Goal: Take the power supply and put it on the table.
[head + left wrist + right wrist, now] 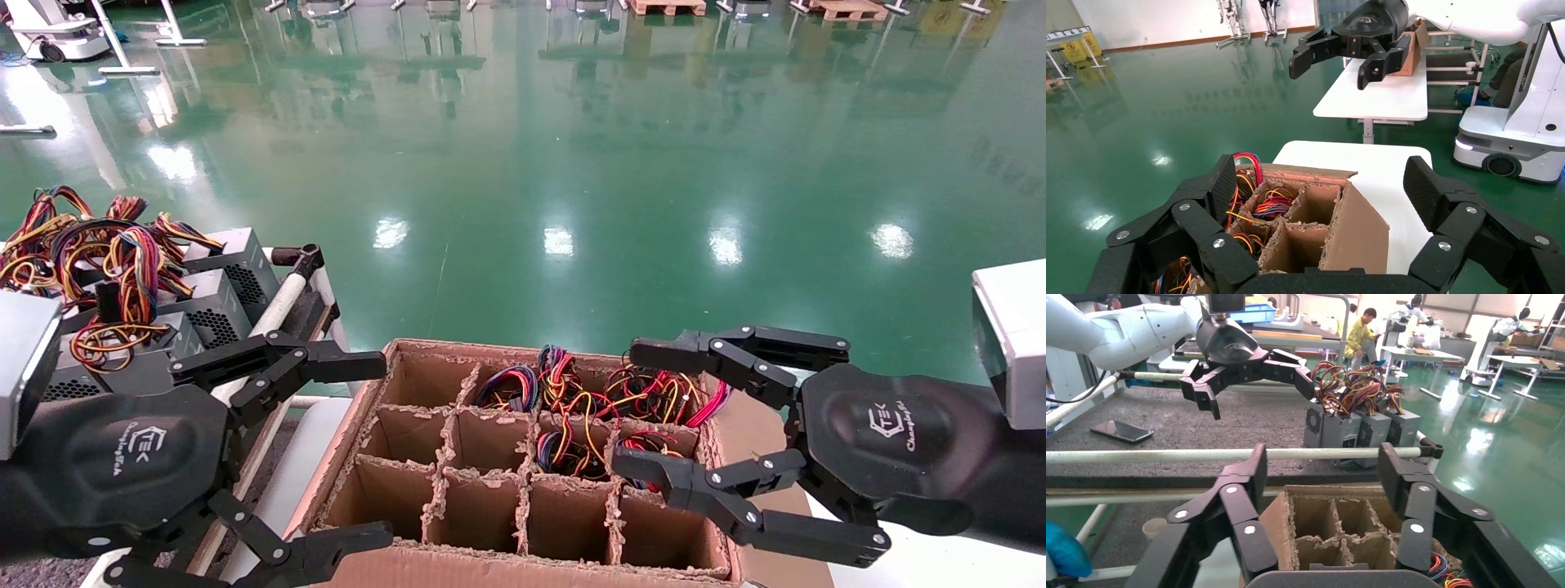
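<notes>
Both my hands hang over the carton [523, 482], the left one's fingers spread wide, the right one's closing, nothing in either one. My left hand [327, 449] sits over the carton's left edge, beside the table [1248, 422]; my right hand [654, 412] hovers over the right-hand cells, where coloured wires [605, 400] spill out of the back compartments. That's where the next power supply [572, 453] waits, sunk in its cell so I see mostly wire, hardly any grey casing. The nearer cells look empty. Three finished units [204, 302] already stand on the table by the white rail [282, 306].

The risks, as I judge them: close on the wires instead of the casing and the box may slip or dangle; the neighbouring bundles look tangled and could drag along; a finger could catch the ragged cardboard dividers [490, 482] and lift the whole carton; and the rail stands in the way to the table.
</notes>
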Robot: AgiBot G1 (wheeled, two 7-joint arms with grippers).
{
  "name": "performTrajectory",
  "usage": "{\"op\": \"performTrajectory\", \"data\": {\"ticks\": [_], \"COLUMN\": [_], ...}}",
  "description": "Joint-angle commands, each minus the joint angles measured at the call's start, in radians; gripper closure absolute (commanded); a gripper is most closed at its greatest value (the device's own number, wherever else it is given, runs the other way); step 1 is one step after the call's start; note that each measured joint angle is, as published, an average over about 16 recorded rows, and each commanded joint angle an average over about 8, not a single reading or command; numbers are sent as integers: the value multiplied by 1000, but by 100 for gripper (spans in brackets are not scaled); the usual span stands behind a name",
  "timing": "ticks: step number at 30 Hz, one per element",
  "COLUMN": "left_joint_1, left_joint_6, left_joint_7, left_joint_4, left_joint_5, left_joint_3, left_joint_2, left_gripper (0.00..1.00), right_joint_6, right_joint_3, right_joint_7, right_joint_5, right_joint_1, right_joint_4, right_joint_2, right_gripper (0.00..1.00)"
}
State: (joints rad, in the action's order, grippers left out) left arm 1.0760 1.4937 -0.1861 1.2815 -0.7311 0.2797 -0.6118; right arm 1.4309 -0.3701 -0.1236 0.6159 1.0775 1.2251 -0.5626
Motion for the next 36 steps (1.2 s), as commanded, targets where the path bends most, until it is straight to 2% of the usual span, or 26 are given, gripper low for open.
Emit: {"op": "performTrajectory", "data": {"ticks": [1, 11, 19, 24, 29, 36], "left_joint_1": [0, 3, -5, 27, 100, 206], "left_joint_6": [0, -10, -123, -177, -189, -202], "left_joint_7": [0, 16, 159, 224, 205, 102], "left_joint_4": [0, 2, 8, -21, -81, -162], "left_joint_5": [0, -13, -102, -190, -286, -392], "left_joint_3": [0, -3, -20, 7, 70, 159], "left_joint_2": [0, 1, -52, -113, -175, -271], "left_gripper": [0, 0, 0, 0, 0, 0], "right_joint_6": [0, 0, 0, 0, 0, 0], "right_joint_3": [0, 0, 0, 0, 0, 0], "right_joint_7": [0, 0, 0, 0, 0, 0], "right_joint_5": [0, 0, 0, 0, 0, 0], "right_joint_1": [0, 0, 0, 0, 0, 0], "right_joint_4": [0, 0, 0, 0, 0, 0], "right_joint_2": [0, 0, 0, 0, 0, 0], "right_gripper": [100, 100, 100, 100, 100, 100]}}
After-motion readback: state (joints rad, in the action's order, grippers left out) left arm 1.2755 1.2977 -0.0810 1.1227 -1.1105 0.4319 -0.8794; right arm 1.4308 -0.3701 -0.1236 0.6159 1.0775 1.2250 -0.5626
